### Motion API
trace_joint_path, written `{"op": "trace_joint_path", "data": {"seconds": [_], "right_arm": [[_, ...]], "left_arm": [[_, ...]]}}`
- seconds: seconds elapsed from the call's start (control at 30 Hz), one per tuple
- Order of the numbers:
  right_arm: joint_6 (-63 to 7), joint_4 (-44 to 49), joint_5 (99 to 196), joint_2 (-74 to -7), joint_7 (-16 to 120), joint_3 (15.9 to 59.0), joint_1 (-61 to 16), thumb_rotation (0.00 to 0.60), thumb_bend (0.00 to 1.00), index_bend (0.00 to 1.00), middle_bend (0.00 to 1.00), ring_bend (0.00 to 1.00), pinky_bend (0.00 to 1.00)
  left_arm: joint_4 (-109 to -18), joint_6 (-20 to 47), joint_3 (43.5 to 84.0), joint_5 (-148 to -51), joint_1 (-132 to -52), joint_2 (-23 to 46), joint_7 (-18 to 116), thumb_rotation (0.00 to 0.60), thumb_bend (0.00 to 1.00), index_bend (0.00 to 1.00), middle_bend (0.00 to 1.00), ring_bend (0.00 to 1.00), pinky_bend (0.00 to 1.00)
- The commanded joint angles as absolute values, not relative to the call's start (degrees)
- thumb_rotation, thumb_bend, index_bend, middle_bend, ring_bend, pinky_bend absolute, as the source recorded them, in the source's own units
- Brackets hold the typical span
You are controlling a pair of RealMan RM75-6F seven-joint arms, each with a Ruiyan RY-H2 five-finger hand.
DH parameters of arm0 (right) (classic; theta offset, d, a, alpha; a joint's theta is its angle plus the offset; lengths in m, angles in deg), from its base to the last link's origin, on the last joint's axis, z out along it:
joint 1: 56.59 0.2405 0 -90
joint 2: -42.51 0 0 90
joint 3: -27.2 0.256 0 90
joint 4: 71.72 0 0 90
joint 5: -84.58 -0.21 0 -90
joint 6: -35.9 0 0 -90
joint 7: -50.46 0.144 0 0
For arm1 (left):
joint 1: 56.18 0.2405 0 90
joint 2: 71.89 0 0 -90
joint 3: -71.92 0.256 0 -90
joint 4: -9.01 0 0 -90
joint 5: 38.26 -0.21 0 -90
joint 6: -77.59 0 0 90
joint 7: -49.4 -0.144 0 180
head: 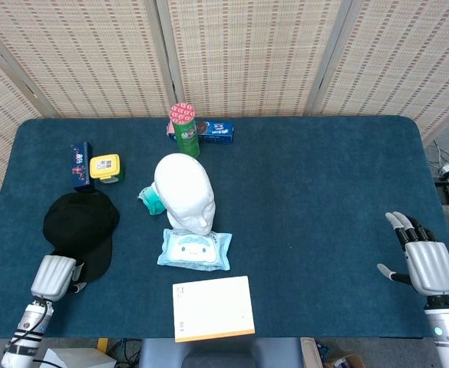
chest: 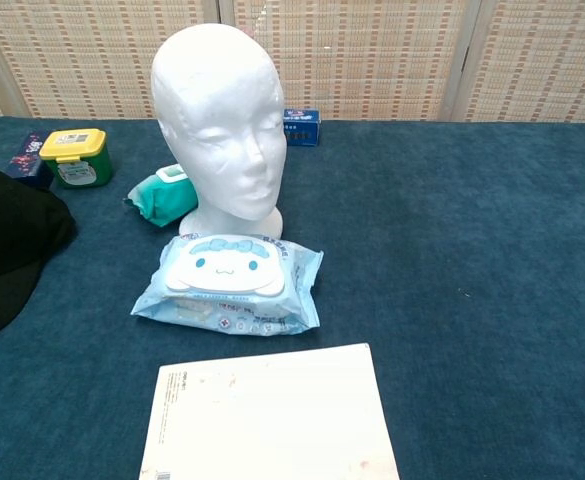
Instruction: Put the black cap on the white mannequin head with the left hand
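The black cap [head: 80,228] lies flat on the blue table at the left, its brim toward the near edge; its edge also shows in the chest view [chest: 7,250]. The white mannequin head [head: 184,192] stands upright mid-table, facing the near edge [chest: 220,125]. My left hand [head: 54,277] is at the near left, its back up, touching the brim's near edge; its fingers are hidden beneath it. My right hand [head: 422,261] hovers at the near right with fingers spread, holding nothing. Neither hand shows in the chest view.
A wet-wipes pack [head: 195,250] lies just in front of the head, with a white booklet [head: 212,307] nearer. A teal pouch [head: 150,199] sits left of the head. A yellow-lidded jar [head: 106,168], a dark box [head: 80,164], a green can [head: 184,130] and a blue box [head: 215,131] stand behind.
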State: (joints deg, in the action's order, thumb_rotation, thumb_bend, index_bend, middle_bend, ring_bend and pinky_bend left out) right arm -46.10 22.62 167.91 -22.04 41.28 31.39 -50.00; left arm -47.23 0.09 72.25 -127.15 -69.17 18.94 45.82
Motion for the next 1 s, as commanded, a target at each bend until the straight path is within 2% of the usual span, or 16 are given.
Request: {"op": "trace_joint_path", "data": {"seconds": [0.03,0.33,0.43,0.53,0.7,0.8,1.0], "right_arm": [[-46.1,22.6,167.9,-22.0,41.3,31.4,-50.0,0.6,0.0,0.08,0.14,0.13,0.26],[-46.1,22.7,167.9,-22.0,41.2,31.4,-50.0,0.6,0.0,0.08,0.14,0.13,0.26],[-46.1,22.7,167.9,-22.0,41.2,31.3,-50.0,0.6,0.0,0.08,0.14,0.13,0.26],[-46.1,22.7,167.9,-22.0,41.2,31.3,-50.0,0.6,0.0,0.08,0.14,0.13,0.26],[-46.1,22.7,167.9,-22.0,41.1,31.4,-50.0,0.6,0.0,0.08,0.14,0.13,0.26],[-46.1,22.7,167.9,-22.1,40.9,31.3,-50.0,0.6,0.0,0.08,0.14,0.13,0.26],[-46.0,22.7,167.8,-22.1,40.9,31.3,-50.0,0.6,0.0,0.08,0.14,0.13,0.26]], "left_arm": [[-45.9,-0.6,71.8,-126.9,-69.2,19.9,45.8,0.6,0.0,0.82,0.86,0.54,0.47],[-41.7,-4.7,70.1,-126.8,-68.9,22.5,48.9,0.6,0.01,0.79,0.82,0.53,0.48],[-40.0,-7.4,69.4,-127.2,-68.8,23.7,50.8,0.6,0.01,0.73,0.75,0.48,0.48],[-37.4,-10.9,68.6,-127.8,-68.7,25.2,53.7,0.6,0.01,0.66,0.68,0.39,0.48],[-32.9,-15.3,67.8,-128.7,-68.7,27.6,58.7,0.6,0.01,0.5,0.47,0.27,0.48],[-30.3,-17.8,67.6,-129.3,-68.9,28.8,62.0,0.6,0.01,0.47,0.42,0.26,0.48],[-25.5,-20.1,68.1,-130.3,-69.3,30.5,68.0,0.6,0.01,0.45,0.39,0.25,0.47]]}}
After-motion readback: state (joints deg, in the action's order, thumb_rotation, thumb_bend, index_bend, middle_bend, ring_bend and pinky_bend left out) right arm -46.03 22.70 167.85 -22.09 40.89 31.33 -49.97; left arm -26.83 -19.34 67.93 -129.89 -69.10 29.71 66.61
